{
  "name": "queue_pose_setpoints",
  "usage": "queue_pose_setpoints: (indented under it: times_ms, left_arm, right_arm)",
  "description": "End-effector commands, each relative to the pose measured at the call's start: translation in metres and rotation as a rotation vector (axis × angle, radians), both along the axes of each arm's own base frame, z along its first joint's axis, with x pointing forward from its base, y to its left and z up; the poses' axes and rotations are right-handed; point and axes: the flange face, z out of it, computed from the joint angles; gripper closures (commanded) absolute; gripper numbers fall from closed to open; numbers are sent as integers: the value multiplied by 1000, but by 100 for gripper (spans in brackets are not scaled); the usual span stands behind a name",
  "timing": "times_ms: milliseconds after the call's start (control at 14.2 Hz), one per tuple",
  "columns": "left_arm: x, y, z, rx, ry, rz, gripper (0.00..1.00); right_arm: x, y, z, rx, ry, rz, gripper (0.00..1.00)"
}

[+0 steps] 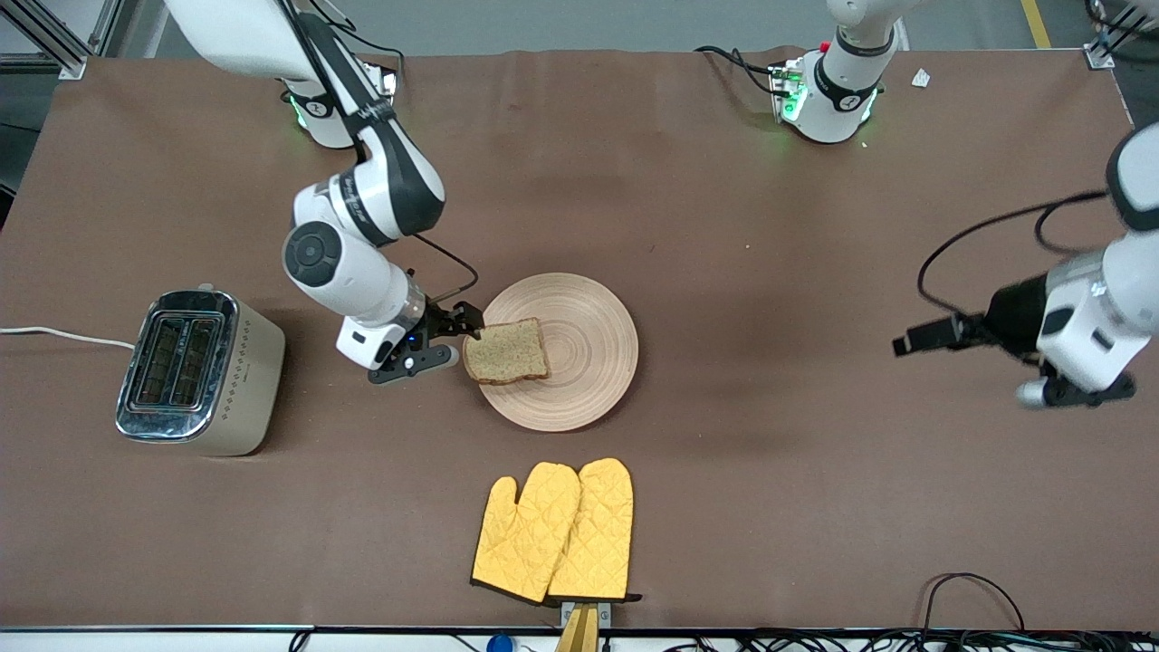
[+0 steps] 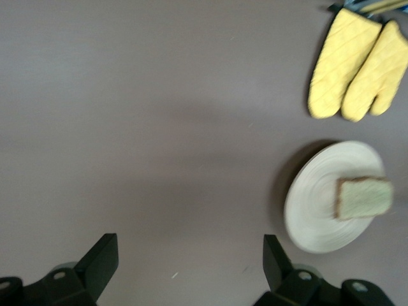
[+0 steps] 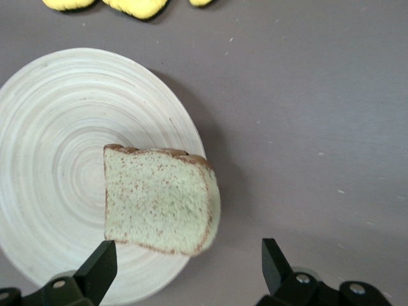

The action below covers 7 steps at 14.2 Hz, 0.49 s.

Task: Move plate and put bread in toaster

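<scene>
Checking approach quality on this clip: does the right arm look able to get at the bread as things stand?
Probably yes. The right hand is open at the bread, which overhangs the plate rim toward the toaster; nothing lies between.

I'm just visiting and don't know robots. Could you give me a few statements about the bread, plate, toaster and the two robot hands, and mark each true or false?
1. The bread lies on the plate, overhanging its rim. True.
2. The toaster already has bread in its slots. False: the slots look empty.
3. The right hand is open beside the bread. True.
4. The left hand grips the plate. False: it is open over bare table toward the left arm's end.
5. The yellow oven mitts lie on the plate. False: they lie on the table, nearer the front camera.
</scene>
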Motion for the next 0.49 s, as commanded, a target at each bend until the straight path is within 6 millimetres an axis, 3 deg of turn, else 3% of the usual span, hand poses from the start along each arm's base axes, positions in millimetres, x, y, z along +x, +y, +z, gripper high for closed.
queue_pose_setpoints:
  times_ms: [0,211,352,422]
  left_arm:
    - [-42,9,46,137,-3,13,0]
    - [-71,31,80,190,-22,-69,0]
    - [-83,45,96,205,-43,-87,0]
    - [-90,49,102,220,-30,-83,0]
  right_arm:
    - [-5,10,-32,18,-5,-31,0]
    - [-6,15,-70,2,-12,-31,0]
    - [-7,16,-72,-1,-5,-30,4]
    - [-8,16,-73,-2,-2,-29,13]
